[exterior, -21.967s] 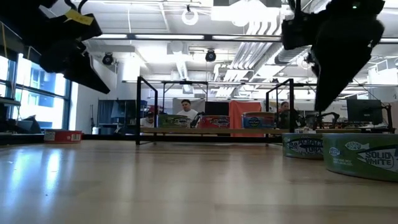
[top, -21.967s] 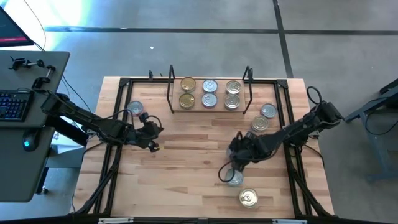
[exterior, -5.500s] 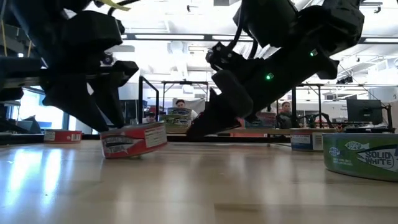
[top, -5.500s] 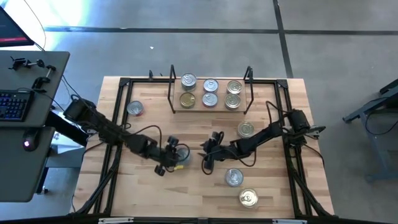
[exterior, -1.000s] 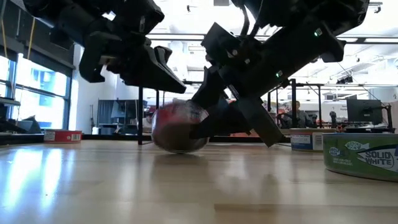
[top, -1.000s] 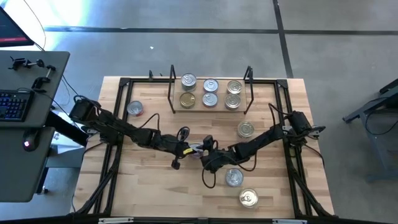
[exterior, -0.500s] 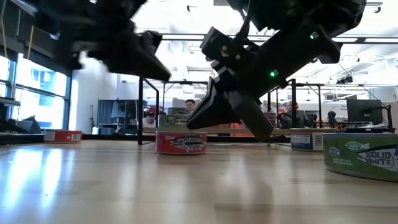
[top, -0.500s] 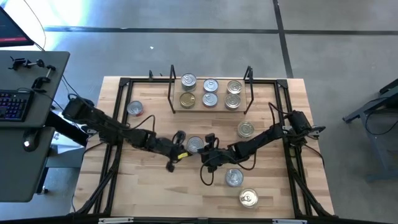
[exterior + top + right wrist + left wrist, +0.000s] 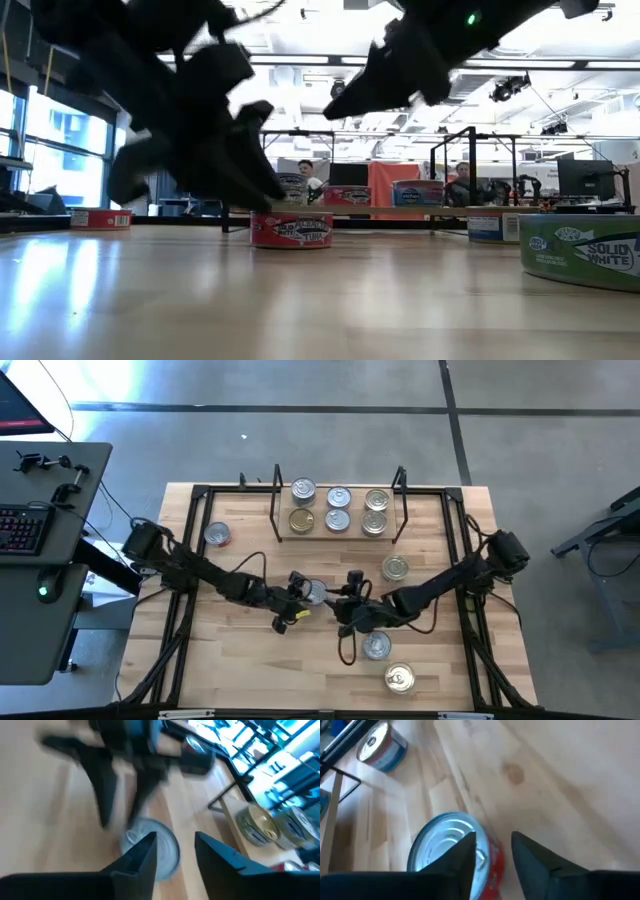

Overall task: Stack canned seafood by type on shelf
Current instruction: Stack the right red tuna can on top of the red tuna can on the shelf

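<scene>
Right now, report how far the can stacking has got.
Done: seven cans sit on the shelf in three columns. In hand: the red-labelled can stands mid-table, held by neither the left gripper nor the right gripper. Left: that can, one by the left rail, three on the right.
</scene>
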{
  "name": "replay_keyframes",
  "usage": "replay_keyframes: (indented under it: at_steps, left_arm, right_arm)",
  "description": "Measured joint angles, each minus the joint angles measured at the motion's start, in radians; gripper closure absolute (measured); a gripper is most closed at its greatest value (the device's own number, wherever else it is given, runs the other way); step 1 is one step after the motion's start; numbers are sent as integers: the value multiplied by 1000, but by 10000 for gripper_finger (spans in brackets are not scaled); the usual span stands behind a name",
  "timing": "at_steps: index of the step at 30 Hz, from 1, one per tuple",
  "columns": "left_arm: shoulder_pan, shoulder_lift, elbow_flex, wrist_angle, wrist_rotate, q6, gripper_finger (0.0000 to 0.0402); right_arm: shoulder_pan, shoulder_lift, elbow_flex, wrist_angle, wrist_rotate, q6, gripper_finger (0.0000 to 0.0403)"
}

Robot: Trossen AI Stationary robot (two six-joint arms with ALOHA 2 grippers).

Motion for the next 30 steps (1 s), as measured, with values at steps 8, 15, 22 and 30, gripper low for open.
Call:
replay_keyframes:
  at_steps: [8,15,22,30]
  left_arm:
    - [25,101,5,68,-23,48,301]
    - [36,91,3,88,-10,31,389]
    - [36,-20,22,48,20,-9,399]
    - [36,-93,25,58,52,-36,401]
  right_arm:
    - [7,40,-7,-12,-255,-127,236]
    - [-14,93,-12,-20,-216,-146,230]
    - [-53,93,-11,-29,-247,-171,169]
    - [-60,168,-11,77,-200,-272,142]
